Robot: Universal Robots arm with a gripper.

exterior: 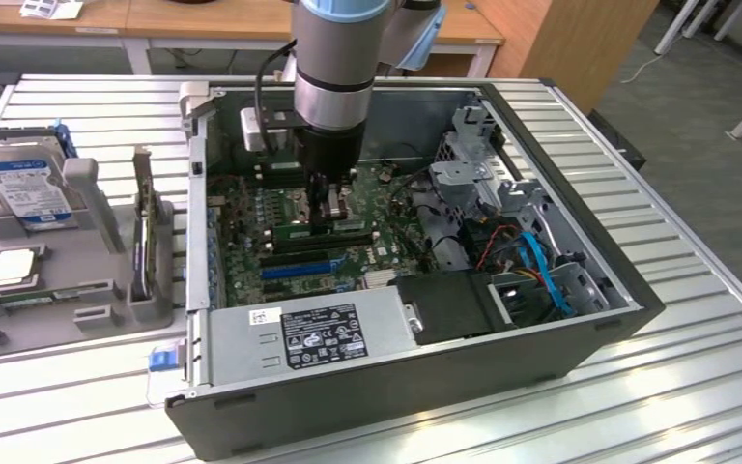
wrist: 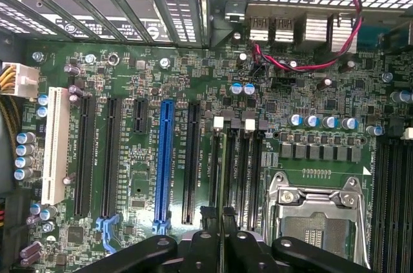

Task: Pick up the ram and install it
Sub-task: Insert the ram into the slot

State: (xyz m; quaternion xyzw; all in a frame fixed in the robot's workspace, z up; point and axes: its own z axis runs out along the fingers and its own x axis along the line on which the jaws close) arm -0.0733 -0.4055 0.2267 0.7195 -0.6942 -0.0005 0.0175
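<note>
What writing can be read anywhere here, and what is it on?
Nothing reads for certain.
Too small: print on the power supply label.
Too small: the hard drive label.
Blurred: white print beside the blue slot on the motherboard.

The arm [exterior: 336, 68] was a thick round tube of silver-grey metal. It had a light blue cap [exterior: 345, 8] at the upper joint and a black ring [exterior: 333, 88] lower down. A thin black cable [exterior: 263, 77] curved along its side on the exterior view's left, above a small pale grey box [exterior: 252, 129] fixed to the wrist. Below the silver part, the gripper [exterior: 326, 198] was black and narrower. In the wrist view, its fingers [wrist: 208, 216] were matte black, joined to rounded black link pieces [wrist: 161, 247] with small round screw heads [wrist: 201, 235].
</note>
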